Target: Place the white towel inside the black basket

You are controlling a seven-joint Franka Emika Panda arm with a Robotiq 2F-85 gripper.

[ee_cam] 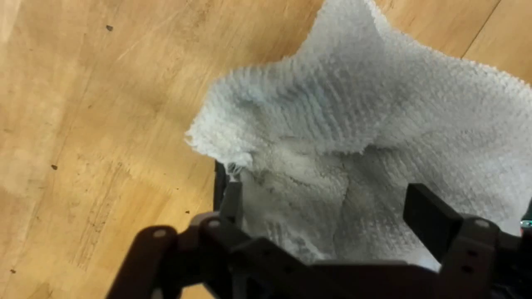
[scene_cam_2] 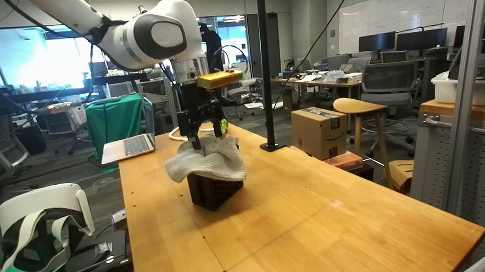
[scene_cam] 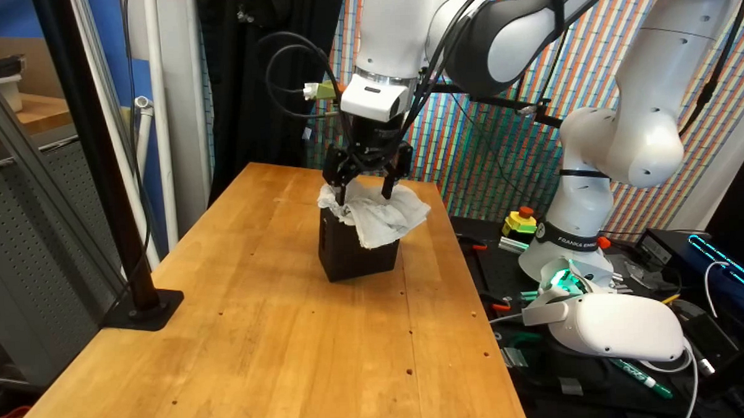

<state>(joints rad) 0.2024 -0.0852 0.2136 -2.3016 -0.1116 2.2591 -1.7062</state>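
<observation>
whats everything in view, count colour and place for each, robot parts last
table: one, light brown, middle of scene
basket: one, black, on table
towel: one, white, draped over basket top
pole: one, black, at table edge
laptop: one, pale, by table edge
headset: one, white, beside table
stool: one, tan, beyond table
cardboard box: one, brown, near stool
other clutter: uncounted, mixed, background
robot arm: one, white and black, over table
gripper: one, black, open, at towel
</observation>
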